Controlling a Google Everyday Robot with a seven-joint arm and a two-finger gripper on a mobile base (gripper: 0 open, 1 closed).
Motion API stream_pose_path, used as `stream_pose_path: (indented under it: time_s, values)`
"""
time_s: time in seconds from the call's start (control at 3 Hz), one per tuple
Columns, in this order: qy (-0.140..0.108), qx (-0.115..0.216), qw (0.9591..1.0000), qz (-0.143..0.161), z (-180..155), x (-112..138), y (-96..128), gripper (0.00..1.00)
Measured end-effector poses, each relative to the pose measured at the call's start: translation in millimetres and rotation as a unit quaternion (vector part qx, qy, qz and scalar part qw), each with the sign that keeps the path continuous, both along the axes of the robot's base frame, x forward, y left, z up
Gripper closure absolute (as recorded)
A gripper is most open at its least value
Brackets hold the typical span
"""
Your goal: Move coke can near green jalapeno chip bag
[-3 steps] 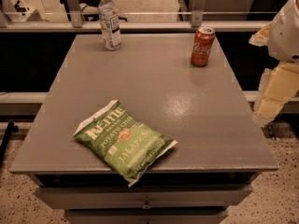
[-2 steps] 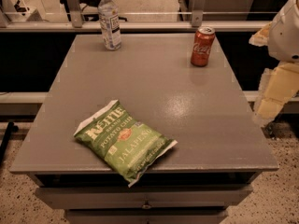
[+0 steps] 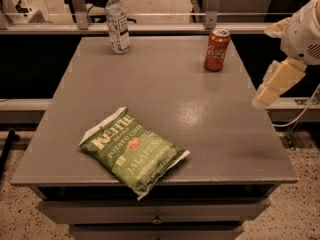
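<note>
Cream gripper (image 3: 265, 95) right of coke can (image 3: 217, 50)

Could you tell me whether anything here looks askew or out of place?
Only the green jalapeno chip bag: it lies askew, one corner overhanging the front edge of the table. The coke can and water bottle stand upright; the claw hangs by its right edge.

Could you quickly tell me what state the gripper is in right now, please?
Gripper: off the right edge of the table, well apart from the coke can; fully open.
</note>
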State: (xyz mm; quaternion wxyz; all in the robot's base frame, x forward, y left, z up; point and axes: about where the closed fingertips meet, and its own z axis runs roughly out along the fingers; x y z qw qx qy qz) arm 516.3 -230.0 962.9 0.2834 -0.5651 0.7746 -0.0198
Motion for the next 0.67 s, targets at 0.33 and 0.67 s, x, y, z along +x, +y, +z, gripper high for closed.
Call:
stream_pose_path:
  time_s: [0.33,0.67]
  values:
    - [-0.031,0.048,0.9983,-0.016,-13,52,-12,0.00]
    - [-0.062,0.107,0.9916,-0.036,-23,108,-13,0.00]
